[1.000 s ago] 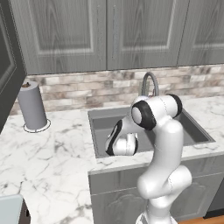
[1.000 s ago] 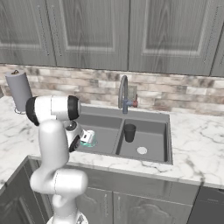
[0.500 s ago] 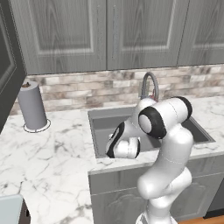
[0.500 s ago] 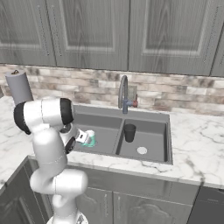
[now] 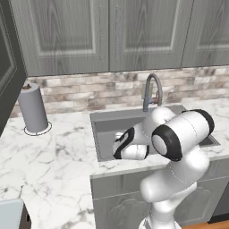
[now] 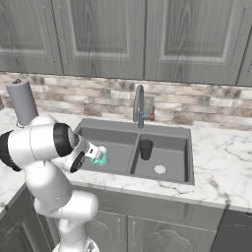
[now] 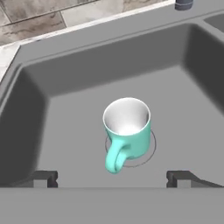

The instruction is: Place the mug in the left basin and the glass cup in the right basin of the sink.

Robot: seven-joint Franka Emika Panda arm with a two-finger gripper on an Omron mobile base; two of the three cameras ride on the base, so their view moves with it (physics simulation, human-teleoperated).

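A rendered home kitchen: grey wood cabinets, brick backsplash, marble counter, a two-basin sink with faucet, paper-towel roll.

Glossy white rounded arm segments, dark joint caps, black band at the wrist, small dark claw tips

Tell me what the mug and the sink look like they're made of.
Mug: likely glazed ceramic, with a smooth teal wall, a white inside and a thick looped handle. Sink: looks like brushed or matte grey metal, with uniform dull walls and soft shading, though grey composite can't be ruled out.
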